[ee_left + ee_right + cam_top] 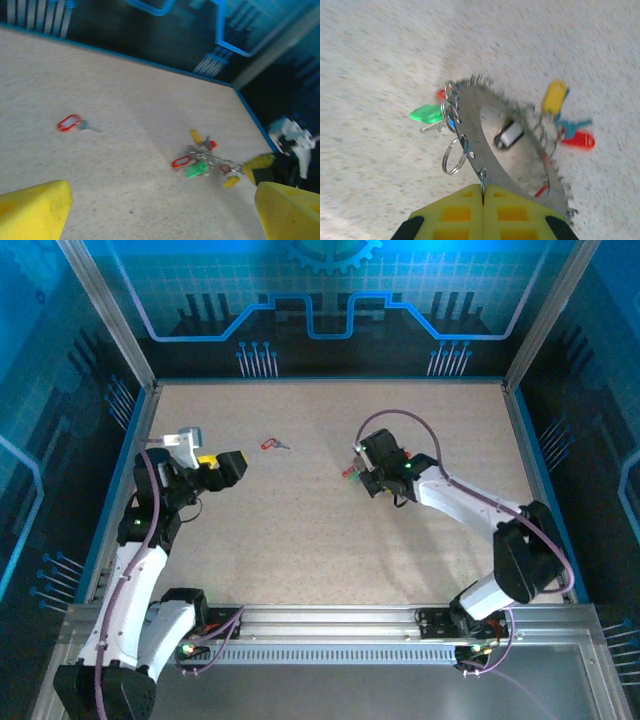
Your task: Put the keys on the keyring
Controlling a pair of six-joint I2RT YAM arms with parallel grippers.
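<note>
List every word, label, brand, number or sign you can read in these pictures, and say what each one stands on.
No text can be read in any view.
On the keys, the red tag, the green tag and the yellow tag show no writing; all are blurred.
On the keyring, no marking can be seen.
On the back wall, there are blue lines and a gear graphic, but no letters or numbers.

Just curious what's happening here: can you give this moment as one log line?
right gripper: shut on keyring rim | left gripper: open, hovering | red-tagged key: loose on table
</note>
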